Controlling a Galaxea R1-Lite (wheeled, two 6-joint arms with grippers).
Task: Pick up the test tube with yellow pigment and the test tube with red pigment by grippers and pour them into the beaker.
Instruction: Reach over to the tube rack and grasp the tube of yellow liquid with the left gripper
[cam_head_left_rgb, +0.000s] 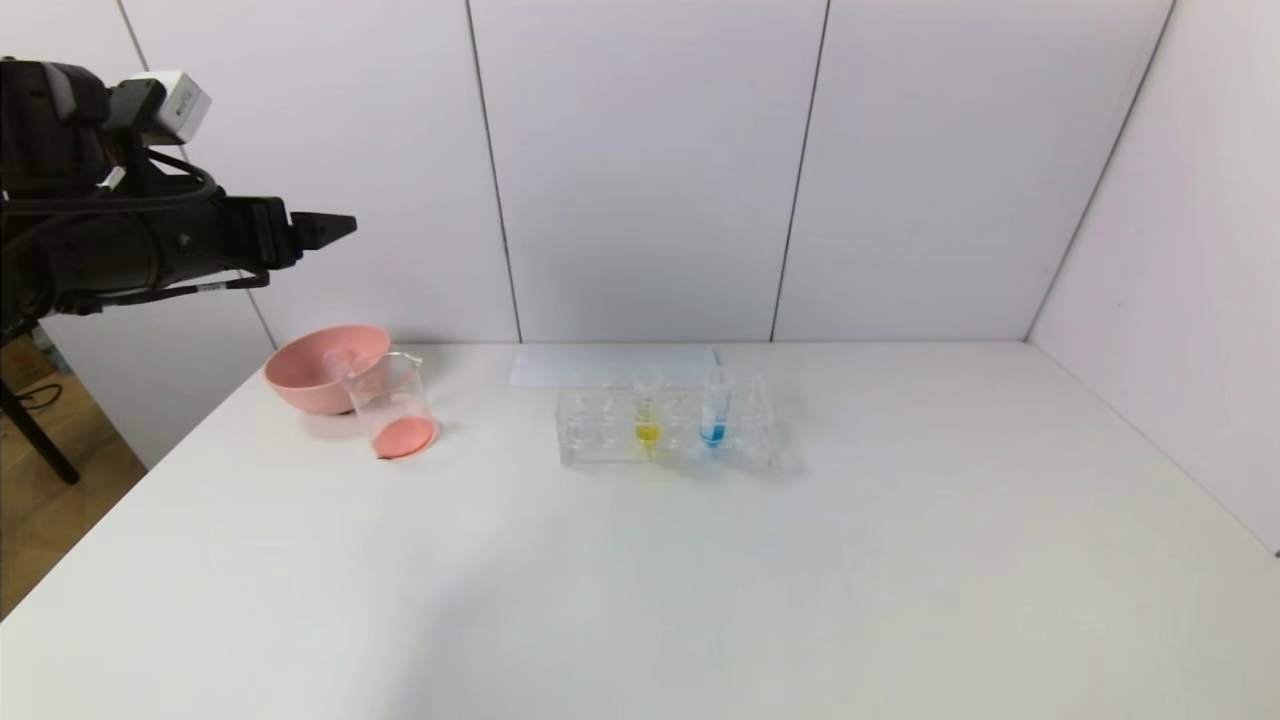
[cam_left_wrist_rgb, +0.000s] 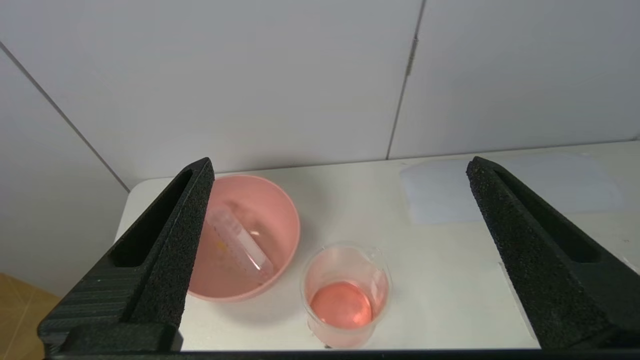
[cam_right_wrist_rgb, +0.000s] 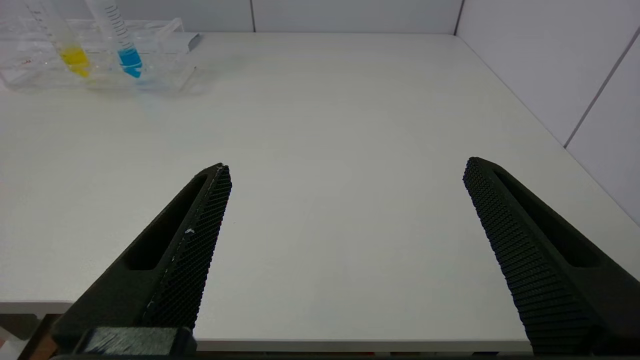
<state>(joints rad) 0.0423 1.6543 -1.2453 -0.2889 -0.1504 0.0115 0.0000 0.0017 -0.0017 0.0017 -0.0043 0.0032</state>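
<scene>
Our yellow tube (cam_head_left_rgb: 647, 415) stands upright in the rack (cam_head_left_rgb: 665, 430) at mid-frame, far right of our left claw (cam_head_left_rgb: 335, 228), high at upper left, fingers wide apart and empty.

- White table (cam_head_left_rgb: 700, 580), bare across the near half
- At far left: pink bowl (cam_head_left_rgb: 312, 385), with beaker (cam_head_left_rgb: 393, 408) just off its front right
- Mid-back: clear tube rack (cam_head_left_rgb: 600, 432); flat white sheet (cam_head_left_rgb: 612, 366) just behind
</scene>
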